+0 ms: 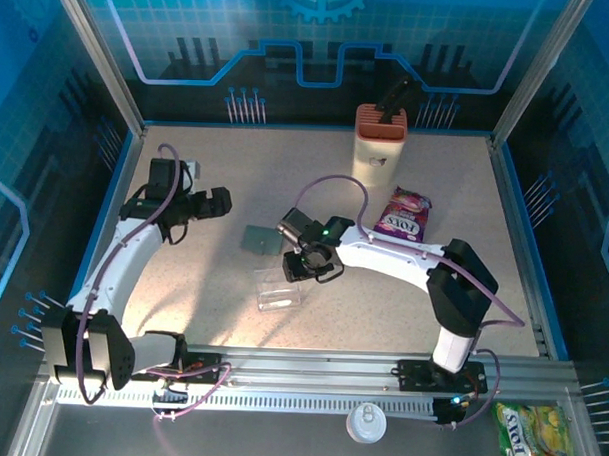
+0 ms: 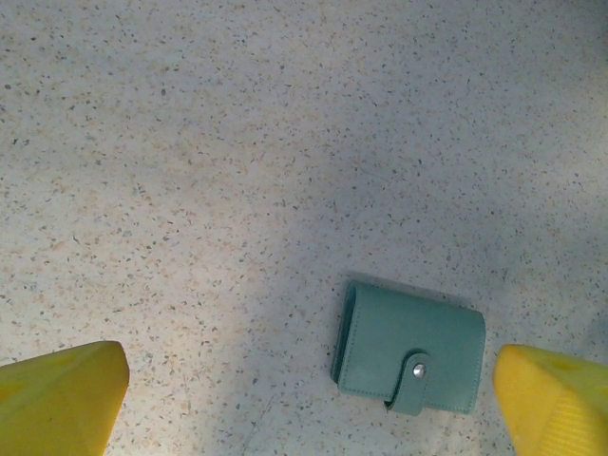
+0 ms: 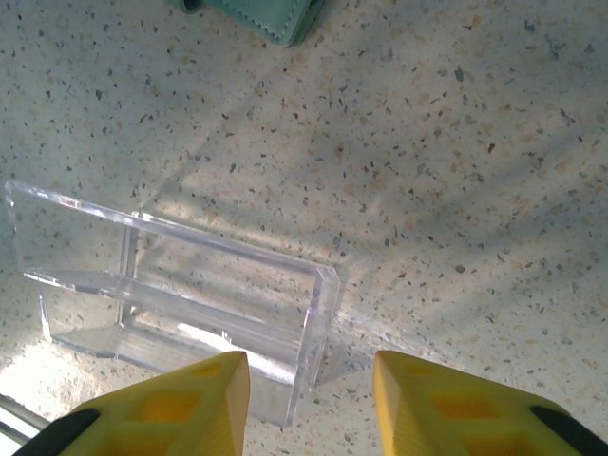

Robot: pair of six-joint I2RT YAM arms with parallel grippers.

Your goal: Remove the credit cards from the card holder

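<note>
While the card holder [image 2: 408,353] lies snapped shut just left of the table's [image 1: 452,293] middle, a clear plastic box [image 3: 180,294] sits empty nearer the front edge. The right gripper [image 3: 312,380] hangs over that box, fingers partly apart. The left gripper [image 2: 311,366], off to the left of the holder and a little further back, gapes wide.

Card holder [image 2: 408,353] matt leatherette, shiny metal snap [image 2: 418,371]; box [image 3: 180,285] clear glossy plastic.
</note>
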